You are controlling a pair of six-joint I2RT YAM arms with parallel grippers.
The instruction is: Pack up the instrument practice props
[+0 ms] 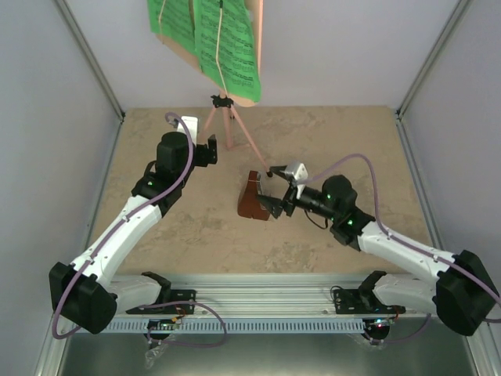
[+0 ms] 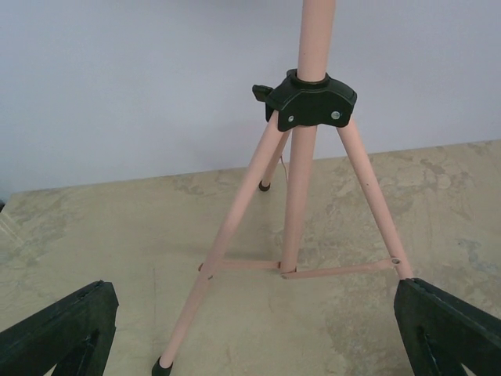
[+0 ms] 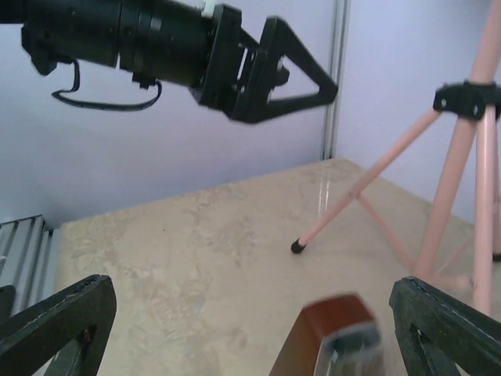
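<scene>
Both jaws stand wide open. My right gripper [image 1: 271, 191] reaches toward the brown metronome [image 1: 252, 200] on the desk without holding it. My left gripper [image 1: 213, 150] faces the pink music stand [image 2: 301, 196] at the back, green pages [image 1: 227, 47] on it. Nudging a leg could topple the stand; closing off-centre could tip the metronome.

Metronome [image 1: 252, 202] glossy brown wood; stand legs [image 2: 221, 243] smooth pink, probably painted metal; table [image 1: 337, 133] matt stone-look.
</scene>
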